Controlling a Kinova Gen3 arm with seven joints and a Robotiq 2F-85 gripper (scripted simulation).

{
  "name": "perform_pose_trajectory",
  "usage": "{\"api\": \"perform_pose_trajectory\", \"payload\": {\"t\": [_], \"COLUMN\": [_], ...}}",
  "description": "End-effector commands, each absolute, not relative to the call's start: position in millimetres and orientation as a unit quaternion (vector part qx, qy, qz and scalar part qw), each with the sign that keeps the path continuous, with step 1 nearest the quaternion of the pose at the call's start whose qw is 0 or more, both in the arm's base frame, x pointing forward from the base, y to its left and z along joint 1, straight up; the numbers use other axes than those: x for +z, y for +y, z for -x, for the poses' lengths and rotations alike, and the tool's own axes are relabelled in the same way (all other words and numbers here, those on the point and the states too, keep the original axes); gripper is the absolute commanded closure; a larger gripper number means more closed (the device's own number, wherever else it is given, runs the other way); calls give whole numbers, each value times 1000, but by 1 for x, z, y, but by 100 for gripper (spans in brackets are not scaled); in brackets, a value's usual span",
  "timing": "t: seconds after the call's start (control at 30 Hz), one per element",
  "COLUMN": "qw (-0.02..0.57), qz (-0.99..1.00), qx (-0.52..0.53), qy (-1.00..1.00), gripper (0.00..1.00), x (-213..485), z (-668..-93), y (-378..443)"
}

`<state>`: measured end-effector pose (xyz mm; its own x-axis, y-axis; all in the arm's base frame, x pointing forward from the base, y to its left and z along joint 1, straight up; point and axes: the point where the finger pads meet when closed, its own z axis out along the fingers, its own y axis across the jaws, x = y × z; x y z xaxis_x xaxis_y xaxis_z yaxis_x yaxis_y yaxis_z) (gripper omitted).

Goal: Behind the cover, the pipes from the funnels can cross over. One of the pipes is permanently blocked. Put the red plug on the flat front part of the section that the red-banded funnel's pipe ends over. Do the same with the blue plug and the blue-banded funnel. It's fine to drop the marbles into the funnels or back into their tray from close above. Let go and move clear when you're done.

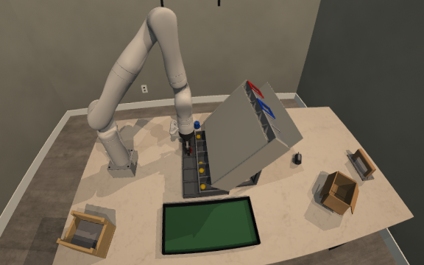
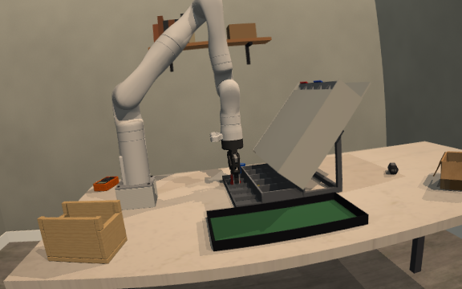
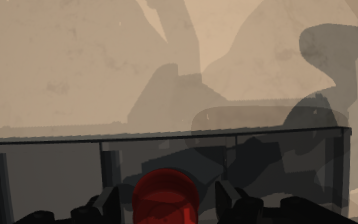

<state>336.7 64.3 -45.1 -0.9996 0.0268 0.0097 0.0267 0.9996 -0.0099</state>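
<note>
The red plug (image 1: pixel 191 150) (image 2: pixel 232 180) (image 3: pixel 165 207) stands in the second section from the far end of the dark tray's flat front part (image 1: pixel 190 174) (image 3: pixel 50 175). My gripper (image 1: pixel 188 151) (image 2: pixel 235 181) (image 3: pixel 167 200) is low around it and open, with a gap on each side of the plug in the wrist view. The blue plug (image 1: pixel 196 124) (image 2: pixel 242 164) stands just beyond the tray's far end. The red-banded funnel (image 1: pixel 255 89) (image 2: pixel 303 83) and blue-banded funnel (image 1: pixel 266 108) (image 2: pixel 318 81) top the tilted cover (image 1: pixel 234 136) (image 2: pixel 291 132), which hides the pipes.
Several yellow marbles (image 1: pixel 198 136) (image 1: pixel 201 170) (image 1: pixel 202 186) lie in compartments behind the front part. A black-rimmed green tray (image 1: pixel 208 228) (image 2: pixel 283 221) lies near the front. A wooden crate (image 1: pixel 107 237) (image 2: pixel 74 241) is front left; an open cardboard box (image 1: pixel 331 196) (image 2: pixel 456 177) is at right.
</note>
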Motion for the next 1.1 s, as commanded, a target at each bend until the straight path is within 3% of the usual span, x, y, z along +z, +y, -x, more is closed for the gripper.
{"api": "perform_pose_trajectory", "payload": {"t": [0.0,1.07], "qw": [4,1], "qz": [13,12], "qx": [5,4], "qy": [-1000,-1000], "gripper": [35,35], "x": [-45,-25], "z": [-337,-339], "y": [65,65]}}
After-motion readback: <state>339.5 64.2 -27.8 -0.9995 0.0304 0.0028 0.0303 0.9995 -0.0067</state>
